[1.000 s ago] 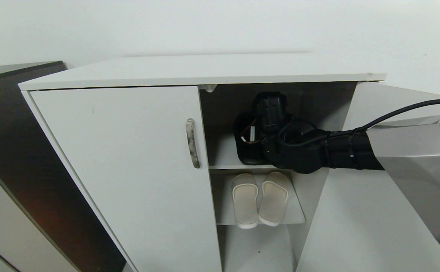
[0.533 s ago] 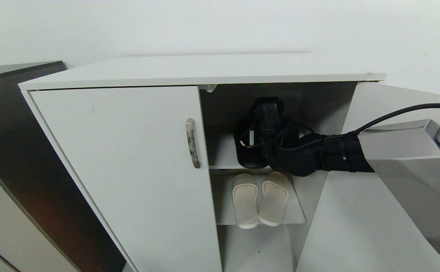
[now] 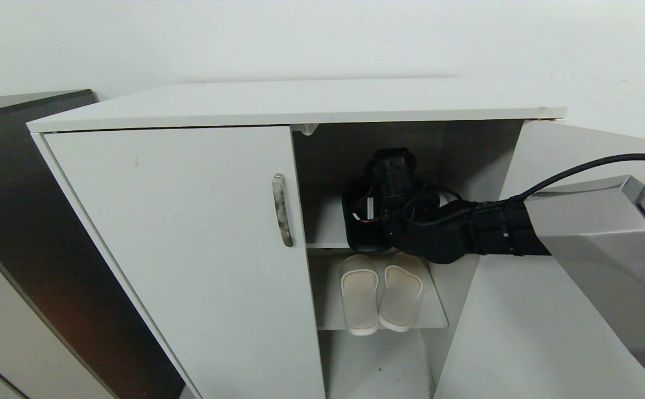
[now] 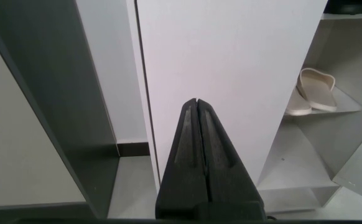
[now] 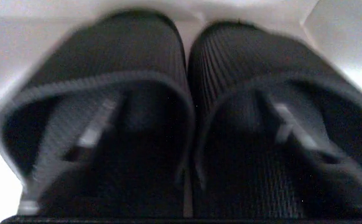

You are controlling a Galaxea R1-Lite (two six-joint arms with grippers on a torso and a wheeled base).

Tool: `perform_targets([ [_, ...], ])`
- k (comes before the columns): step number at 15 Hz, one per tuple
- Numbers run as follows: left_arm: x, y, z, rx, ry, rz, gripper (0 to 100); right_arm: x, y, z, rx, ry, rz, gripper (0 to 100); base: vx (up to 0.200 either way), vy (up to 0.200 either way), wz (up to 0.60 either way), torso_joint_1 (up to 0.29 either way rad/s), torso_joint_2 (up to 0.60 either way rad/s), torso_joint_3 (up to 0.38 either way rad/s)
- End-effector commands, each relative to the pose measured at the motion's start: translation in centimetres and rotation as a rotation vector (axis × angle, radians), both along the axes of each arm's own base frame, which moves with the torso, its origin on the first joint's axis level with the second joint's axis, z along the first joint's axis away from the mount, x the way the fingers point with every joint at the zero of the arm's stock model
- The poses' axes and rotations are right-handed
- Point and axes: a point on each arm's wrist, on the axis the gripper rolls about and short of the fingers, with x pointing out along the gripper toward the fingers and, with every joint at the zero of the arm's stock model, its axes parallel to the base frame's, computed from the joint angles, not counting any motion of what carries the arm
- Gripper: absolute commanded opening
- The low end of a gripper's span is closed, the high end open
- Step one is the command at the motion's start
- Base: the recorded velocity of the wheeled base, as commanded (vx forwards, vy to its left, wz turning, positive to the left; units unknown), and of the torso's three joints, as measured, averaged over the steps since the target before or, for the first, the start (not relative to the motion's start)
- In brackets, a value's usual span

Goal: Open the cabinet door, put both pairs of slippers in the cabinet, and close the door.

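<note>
The left pincer (image 4: 196,106) is pressed shut on nothing, hanging before the cabinet's closed left door (image 3: 178,249). The right pincer (image 3: 380,213) is inside the cabinet (image 3: 300,102) at the black slippers (image 3: 357,227); it is wide open and does not have hold of them. That pair lies side by side on the upper shelf (image 3: 325,227). The white slippers (image 3: 359,293) lie together, touching, 1 shelf (image 3: 328,313) lower. The right door (image 3: 522,332) stands open.
</note>
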Motion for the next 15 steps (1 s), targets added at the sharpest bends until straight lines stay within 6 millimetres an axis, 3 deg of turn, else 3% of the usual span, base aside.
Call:
perform_targets([
  [1,0.0,0.0,0.0,0.001,0.001,0.000,0,-2.0,-0.2,1.5,0.001,-0.008,0.012,100,0.000,0.000,0.00,0.000,0.00,0.000],
  [5,0.0,0.0,0.0,0.000,0.001,0.000,0,-8.7,-1.2,3.7,0.006,0.001,0.057,100,0.000,0.000,0.00,0.000,0.00,0.000],
  [9,0.0,0.0,0.0,0.001,0.001,0.000,0,-14.4,-2.9,3.0,0.034,0.045,0.126,100,0.000,0.000,0.00,0.000,0.00,0.000],
  [10,0.0,0.0,0.0,0.001,0.001,0.000,0,-14.8,-3.1,2.8,0.032,0.048,0.132,0,0.000,0.000,0.00,0.000,0.00,0.000],
  [15,0.0,0.0,0.0,0.001,0.001,0.000,0,-18.3,-4.3,1.0,0.044,0.043,0.217,0,0.000,0.000,0.00,0.000,0.00,0.000],
])
